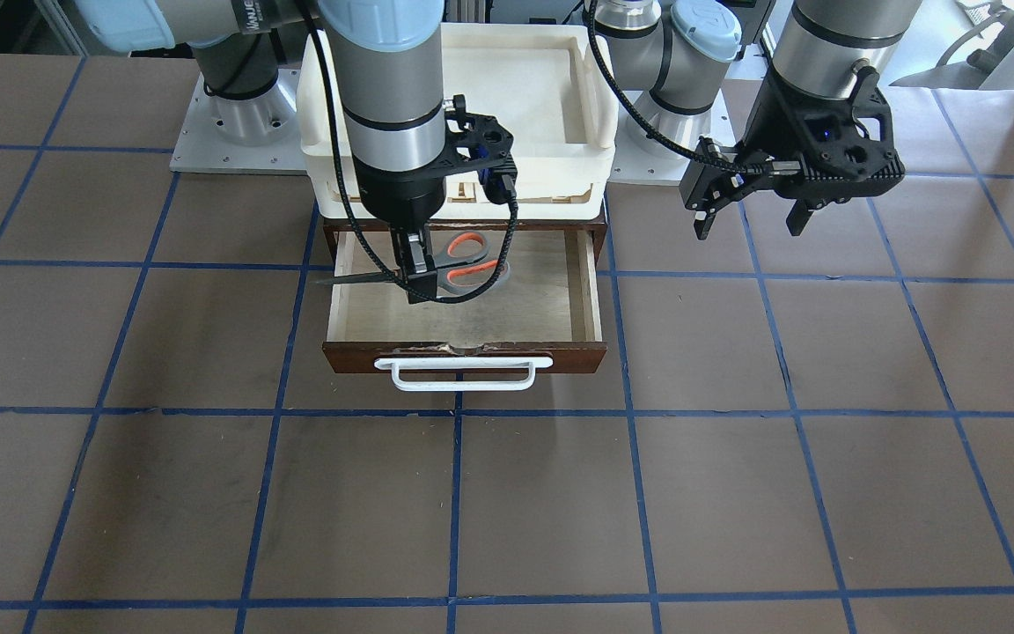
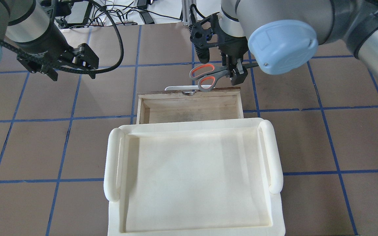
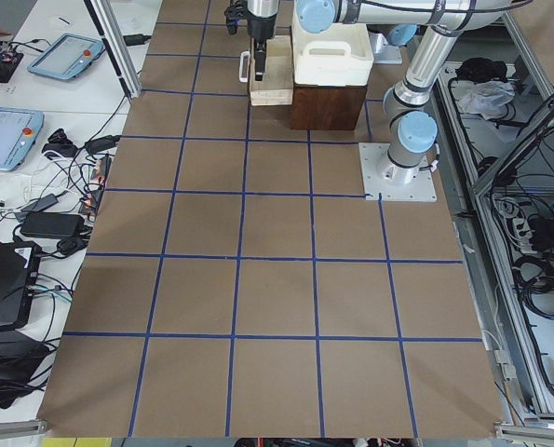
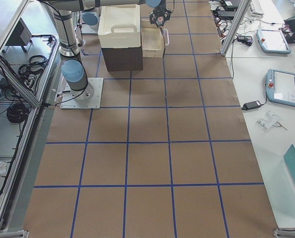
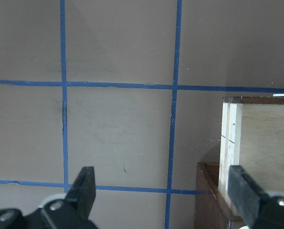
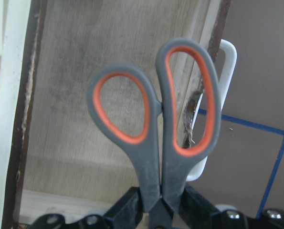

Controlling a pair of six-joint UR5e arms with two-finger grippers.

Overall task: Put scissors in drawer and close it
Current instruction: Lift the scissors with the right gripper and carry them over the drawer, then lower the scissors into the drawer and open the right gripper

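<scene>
The scissors (image 1: 467, 264), with grey handles and orange-red inner loops, hang level above the open drawer (image 1: 472, 317). My right gripper (image 1: 419, 277) is shut on them near the pivot, and the blades point sideways. In the overhead view the scissors (image 2: 205, 77) and right gripper (image 2: 236, 73) are over the drawer's front edge (image 2: 189, 95). The right wrist view shows the handles (image 6: 156, 124) over the plywood floor and the white bar handle (image 6: 227, 62). My left gripper (image 1: 749, 231) is open and empty, above the table beside the drawer; it also shows in the overhead view (image 2: 73, 76).
A cream-white plastic tray (image 1: 322, 150) sits on top of the dark brown cabinet, above the pulled-out drawer. The drawer's white bar handle (image 1: 463, 377) faces away from the robot. The left wrist view shows the drawer's side (image 5: 256, 143) and brown table with blue grid lines.
</scene>
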